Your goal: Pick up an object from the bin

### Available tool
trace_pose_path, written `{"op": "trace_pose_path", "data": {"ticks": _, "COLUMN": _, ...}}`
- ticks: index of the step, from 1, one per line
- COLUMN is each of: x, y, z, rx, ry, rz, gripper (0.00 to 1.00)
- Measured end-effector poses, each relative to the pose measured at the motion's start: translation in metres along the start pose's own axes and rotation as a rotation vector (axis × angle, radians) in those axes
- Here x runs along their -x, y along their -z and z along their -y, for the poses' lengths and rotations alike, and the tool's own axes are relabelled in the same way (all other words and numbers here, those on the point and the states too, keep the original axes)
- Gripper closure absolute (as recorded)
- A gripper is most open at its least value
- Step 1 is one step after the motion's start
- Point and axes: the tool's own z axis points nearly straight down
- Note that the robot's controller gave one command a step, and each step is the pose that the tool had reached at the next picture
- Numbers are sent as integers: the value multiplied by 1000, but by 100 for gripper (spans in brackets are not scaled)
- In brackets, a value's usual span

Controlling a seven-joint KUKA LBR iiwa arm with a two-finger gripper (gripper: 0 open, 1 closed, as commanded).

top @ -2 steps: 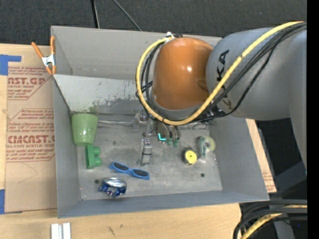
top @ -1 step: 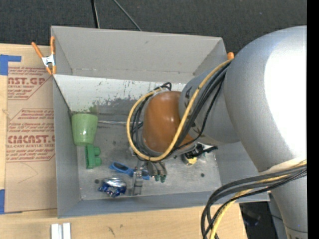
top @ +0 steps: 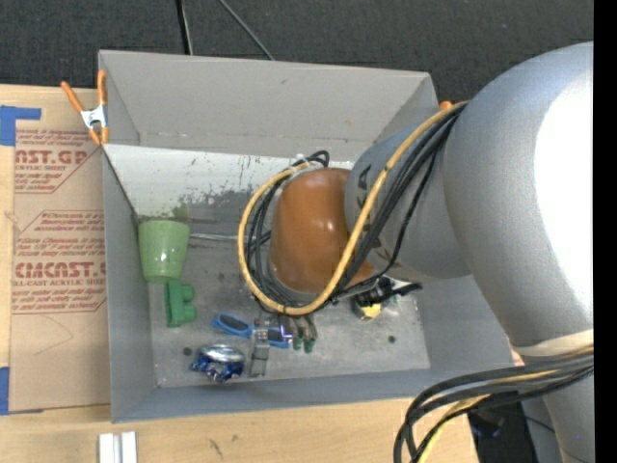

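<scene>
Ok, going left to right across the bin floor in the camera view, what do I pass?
Green cup → crumpled blue-and-silver thing → arm's orange cover → small yellow-and-black thing. Green block and blue loop left out: they overlap neighbours.

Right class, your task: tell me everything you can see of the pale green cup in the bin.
The pale green cup looks like smooth, slightly translucent plastic, plain and undamaged. It tapers, with its wider end toward the back of the bin and its narrower end toward the front. It sits on the floor close by the left wall. A darker green block lies just in front of its narrow end; whether they touch cannot be told.
</scene>
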Motion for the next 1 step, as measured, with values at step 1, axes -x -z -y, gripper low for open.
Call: {"op": "trace_pose_path", "data": {"ticks": 1, "x": 2, "y": -2, "z": 9, "rx": -1, "ry": -80, "rz": -2, "gripper": 0}}
